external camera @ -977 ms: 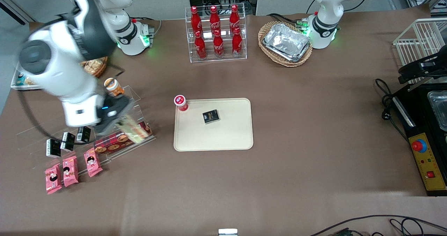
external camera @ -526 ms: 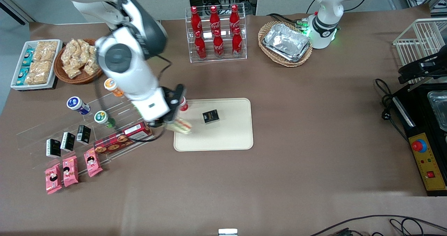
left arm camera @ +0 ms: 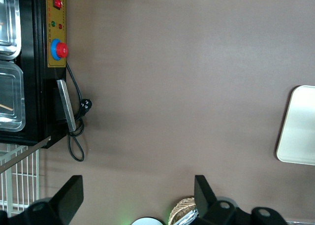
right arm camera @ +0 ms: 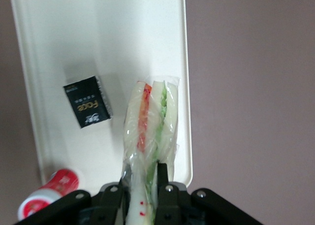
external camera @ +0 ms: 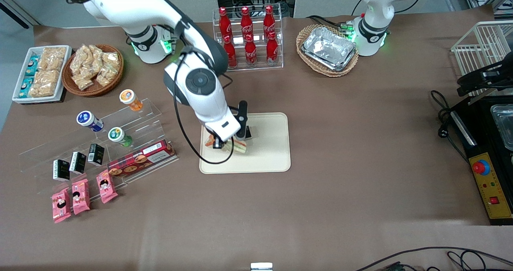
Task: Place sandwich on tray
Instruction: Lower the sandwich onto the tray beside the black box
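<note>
I am holding the sandwich (right arm camera: 147,136) clamped in the pincer (right arm camera: 143,185) above the tray (external camera: 268,158), its long axis pointing straight out from the fingertips, directly under it bare tray beside a small black box (right arm camera: 87,108).

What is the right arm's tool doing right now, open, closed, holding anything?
Right tool: closed on the sandwich, holding it over the tray, near the small black box.
</note>
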Action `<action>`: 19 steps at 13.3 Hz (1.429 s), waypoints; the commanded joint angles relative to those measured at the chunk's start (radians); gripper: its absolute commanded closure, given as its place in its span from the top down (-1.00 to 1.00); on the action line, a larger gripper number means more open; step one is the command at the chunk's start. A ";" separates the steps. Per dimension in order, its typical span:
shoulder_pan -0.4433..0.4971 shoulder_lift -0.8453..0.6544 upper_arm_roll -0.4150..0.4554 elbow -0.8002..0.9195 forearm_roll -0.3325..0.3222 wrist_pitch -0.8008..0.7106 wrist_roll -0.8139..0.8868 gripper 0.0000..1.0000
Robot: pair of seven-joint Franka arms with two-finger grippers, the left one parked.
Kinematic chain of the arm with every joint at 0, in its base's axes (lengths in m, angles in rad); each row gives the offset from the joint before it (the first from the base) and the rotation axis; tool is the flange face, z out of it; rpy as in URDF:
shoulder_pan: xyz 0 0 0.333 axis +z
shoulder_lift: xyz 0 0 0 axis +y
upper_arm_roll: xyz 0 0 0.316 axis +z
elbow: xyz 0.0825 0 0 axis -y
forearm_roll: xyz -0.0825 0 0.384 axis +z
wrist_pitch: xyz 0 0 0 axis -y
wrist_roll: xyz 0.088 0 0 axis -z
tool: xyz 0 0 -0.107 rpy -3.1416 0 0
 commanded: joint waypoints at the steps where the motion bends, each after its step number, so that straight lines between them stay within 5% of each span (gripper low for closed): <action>1: 0.023 0.101 -0.001 0.034 -0.093 0.066 -0.006 -0.53; 8: 0.039 0.217 -0.005 0.033 -0.175 0.213 -0.006 -0.45; 9: 0.039 0.223 -0.007 0.034 -0.175 0.213 -0.004 -0.09; 11: 0.036 0.223 -0.017 0.034 -0.164 0.215 0.046 0.99; 13: 0.023 0.215 -0.013 0.053 -0.153 0.206 0.083 1.00; 17: -0.019 0.107 -0.027 0.068 0.059 0.148 0.100 1.00; 19: -0.059 0.039 -0.027 0.070 0.103 0.060 0.159 1.00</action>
